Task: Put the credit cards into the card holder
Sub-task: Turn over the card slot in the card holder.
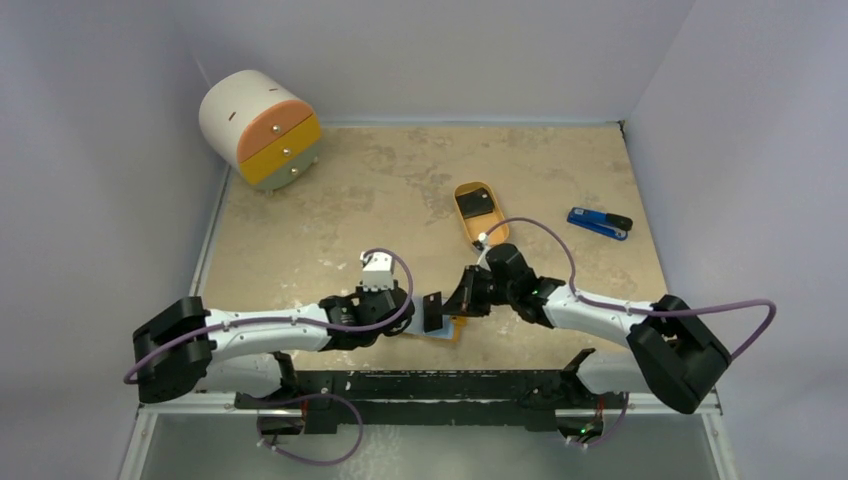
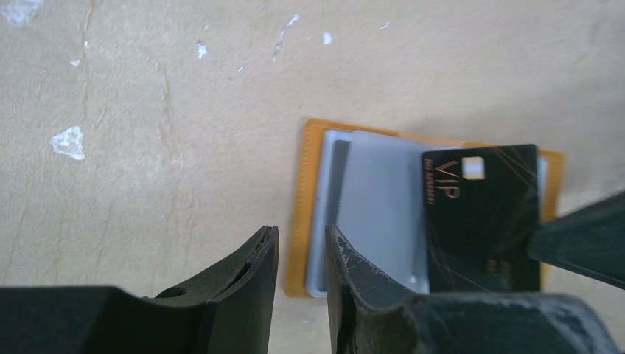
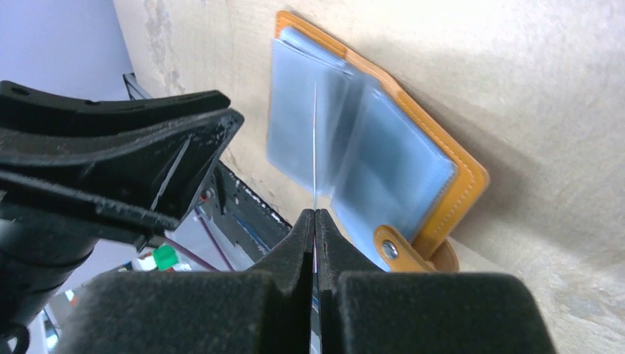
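Observation:
The card holder (image 1: 452,331) lies open on the table between the arms, orange outside with pale blue-grey sleeves (image 3: 390,169) and a snap tab (image 3: 390,249). My right gripper (image 3: 315,215) is shut on a black credit card (image 2: 483,221), which shows edge-on (image 3: 315,147) in the right wrist view. The card stands tilted over the holder's sleeves. My left gripper (image 2: 302,240) hangs over the holder's orange left edge (image 2: 302,206). Its jaws are narrowly apart with nothing between them. A second dark card (image 1: 476,204) lies in the orange tray.
The orange oval tray (image 1: 478,236) sits just beyond the right gripper. A blue-and-black gadget (image 1: 600,223) lies at the right. A round drawer unit (image 1: 262,128) stands at the back left. The table's front edge and the arms' mounting rail are close in front of the holder.

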`<state>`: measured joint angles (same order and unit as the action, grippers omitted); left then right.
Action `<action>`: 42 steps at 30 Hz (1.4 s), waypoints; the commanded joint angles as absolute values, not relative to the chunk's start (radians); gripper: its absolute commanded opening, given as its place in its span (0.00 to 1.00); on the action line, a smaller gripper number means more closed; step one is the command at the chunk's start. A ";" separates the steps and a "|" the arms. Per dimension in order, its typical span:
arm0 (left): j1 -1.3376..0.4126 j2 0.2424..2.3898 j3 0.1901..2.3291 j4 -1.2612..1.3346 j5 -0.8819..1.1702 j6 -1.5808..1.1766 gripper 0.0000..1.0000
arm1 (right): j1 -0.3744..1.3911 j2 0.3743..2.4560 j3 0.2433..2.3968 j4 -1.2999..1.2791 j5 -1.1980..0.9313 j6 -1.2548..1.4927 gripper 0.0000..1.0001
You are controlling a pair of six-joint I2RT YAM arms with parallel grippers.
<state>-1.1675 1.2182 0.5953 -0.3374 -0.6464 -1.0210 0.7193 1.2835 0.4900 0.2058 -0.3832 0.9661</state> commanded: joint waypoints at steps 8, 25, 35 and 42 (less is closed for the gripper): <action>-1.145 1.320 0.550 -0.209 -0.618 -1.060 0.25 | 0.722 1.210 0.382 0.263 -0.342 1.064 0.00; -1.145 1.339 0.495 -0.175 -0.589 -1.096 0.23 | 0.721 1.304 0.374 0.419 -0.410 1.081 0.00; -1.144 1.330 0.494 -0.180 -0.590 -1.098 0.22 | 0.722 1.233 0.359 0.411 -0.412 1.072 0.00; -1.144 1.299 0.512 -0.203 -0.598 -1.094 0.22 | 0.723 1.268 0.371 0.413 -0.425 1.053 0.00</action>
<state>-1.1465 1.3193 0.5098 -0.1650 -0.6086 -1.0832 0.7193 1.2556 0.3618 0.3725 -0.4072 1.0721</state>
